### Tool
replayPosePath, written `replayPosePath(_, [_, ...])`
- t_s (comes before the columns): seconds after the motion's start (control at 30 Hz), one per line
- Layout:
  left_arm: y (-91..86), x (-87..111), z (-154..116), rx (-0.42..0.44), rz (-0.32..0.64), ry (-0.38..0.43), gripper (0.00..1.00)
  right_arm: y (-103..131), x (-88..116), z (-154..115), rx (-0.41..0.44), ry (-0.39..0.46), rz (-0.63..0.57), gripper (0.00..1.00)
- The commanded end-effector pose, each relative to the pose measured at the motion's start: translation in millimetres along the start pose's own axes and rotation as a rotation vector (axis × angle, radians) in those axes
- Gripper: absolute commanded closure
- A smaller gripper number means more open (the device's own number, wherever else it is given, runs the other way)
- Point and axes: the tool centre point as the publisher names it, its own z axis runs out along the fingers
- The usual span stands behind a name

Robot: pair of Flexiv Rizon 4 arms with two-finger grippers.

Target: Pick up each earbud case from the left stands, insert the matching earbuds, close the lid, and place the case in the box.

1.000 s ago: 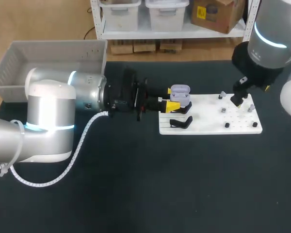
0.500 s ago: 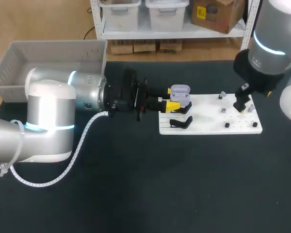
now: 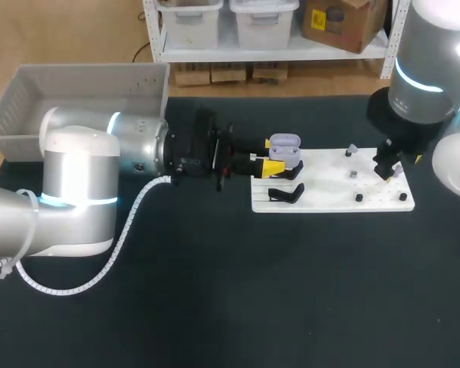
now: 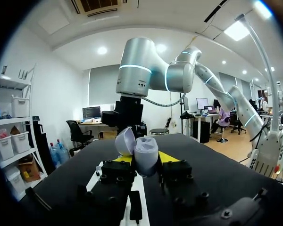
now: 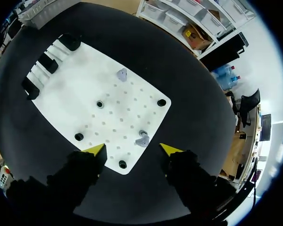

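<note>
Lavender case point(image 3: 284, 145): lid swung open, held in the air above the left end of the white board, clamped from 2 sides by yellow tips; in the left wrist view point(image 4: 145, 155) it fills the gap between them.
Left gripper point(image 3: 273, 166): reaching in level from the left, fingers pressed against both sides of the lavender case.
Right gripper point(image 5: 132, 149): hanging over the board's right end, fingers spread apart and holding nothing.
Earbuds: 1 lavender earbud point(image 5: 142, 140) sits on the board just ahead of the right gripper's tips; a 2nd earbud point(image 5: 121, 74) lies further along the board, well apart.
White board point(image 3: 330, 195): flat on the black table point(image 3: 215, 291), with 3 empty black stands at its left end.
Grey box point(image 3: 84, 73): at the table's far left corner, well apart from the board.
</note>
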Motion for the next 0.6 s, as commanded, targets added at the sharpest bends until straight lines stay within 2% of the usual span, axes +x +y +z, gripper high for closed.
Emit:
replayPosePath(0.03, [-1.4, 0.6, 0, -0.005, 0.003, -0.002, 1.0, -2, -5, 8, -0.005, 0.016, 0.008, 0.34])
replayPosePath(0.3, [-1.4, 0.6, 0, -0.005, 0.003, -0.002, 1.0, -8, -5, 18, -0.005, 0.032, 0.032, 0.4])
replayPosePath(0.37, [-1.4, 0.6, 0, -0.005, 0.003, -0.002, 1.0, -8, -4, 20, -0.006, 0.034, 0.035, 0.45])
replayPosePath(0.6, [-1.4, 0.6, 0, -0.005, 0.003, -0.002, 1.0, -8, -5, 22, -0.008, 0.035, 0.043, 0.51])
